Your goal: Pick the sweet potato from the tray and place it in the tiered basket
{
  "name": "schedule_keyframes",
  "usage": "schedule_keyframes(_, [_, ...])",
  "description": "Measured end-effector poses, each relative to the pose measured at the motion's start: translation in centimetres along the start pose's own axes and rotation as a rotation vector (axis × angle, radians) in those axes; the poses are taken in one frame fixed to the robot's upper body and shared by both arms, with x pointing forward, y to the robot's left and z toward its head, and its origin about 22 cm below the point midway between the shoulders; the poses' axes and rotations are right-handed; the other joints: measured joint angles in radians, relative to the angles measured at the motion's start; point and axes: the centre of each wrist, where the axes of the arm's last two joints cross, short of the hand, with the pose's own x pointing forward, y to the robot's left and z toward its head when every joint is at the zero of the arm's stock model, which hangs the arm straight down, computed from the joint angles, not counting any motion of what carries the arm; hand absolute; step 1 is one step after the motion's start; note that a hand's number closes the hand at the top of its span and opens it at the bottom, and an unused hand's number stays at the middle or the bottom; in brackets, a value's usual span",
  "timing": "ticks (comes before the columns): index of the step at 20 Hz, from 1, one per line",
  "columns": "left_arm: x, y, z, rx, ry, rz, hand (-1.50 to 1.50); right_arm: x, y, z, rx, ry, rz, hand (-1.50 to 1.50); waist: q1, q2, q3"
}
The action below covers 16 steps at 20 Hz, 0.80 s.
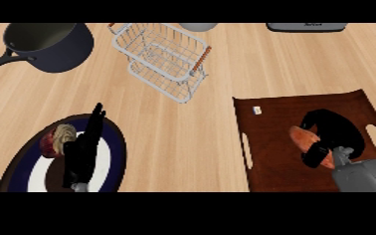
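An orange-brown sweet potato [301, 137] lies on the dark brown tray [275, 129] at the right. My right hand [334, 134] is over it, fingers and thumb curled round its sides, hiding most of it. The white wire tiered basket [163, 59] stands at the upper middle of the counter, well left of and beyond the tray. My left hand [84, 147] rests at the lower left with straight fingers pointing up, over a round plate.
A dark blue and white plate [110, 154] at the lower left holds a reddish-brown food item [55, 140]. A dark pot [47, 45] sits at the upper left. A grey bowl [198, 27] and a grey appliance [305, 27] line the far edge.
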Motion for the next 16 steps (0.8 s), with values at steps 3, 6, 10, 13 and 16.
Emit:
schedule_keyframes(3, [0.0,0.0,0.0,-0.006,0.001,-0.002,0.0,6.2,2.5,3.2,-0.037,-0.055,0.006,1.5,0.006,-0.001,0.0])
schedule_keyframes(6, [-0.1,0.2,-0.1,-0.008,-0.003,0.005,0.0,11.5,4.5,6.9,-0.088,-0.114,-0.036,1.5,0.007,0.0,0.002])
schedule_keyframes(10, [-0.1,0.5,0.1,-0.006,0.005,-0.001,0.0,15.1,4.7,11.7,-0.182,-0.196,-0.131,1.5,0.002,0.0,0.003])
schedule_keyframes(13, [-0.1,0.5,0.2,0.001,0.01,0.004,0.0,15.7,3.2,14.5,-0.264,-0.253,-0.249,1.5,-0.004,-0.002,0.003])
schedule_keyframes(16, [-0.2,0.5,0.2,0.005,0.012,0.001,0.0,16.0,1.1,17.1,-0.371,-0.316,-0.357,1.5,-0.007,-0.004,0.004])
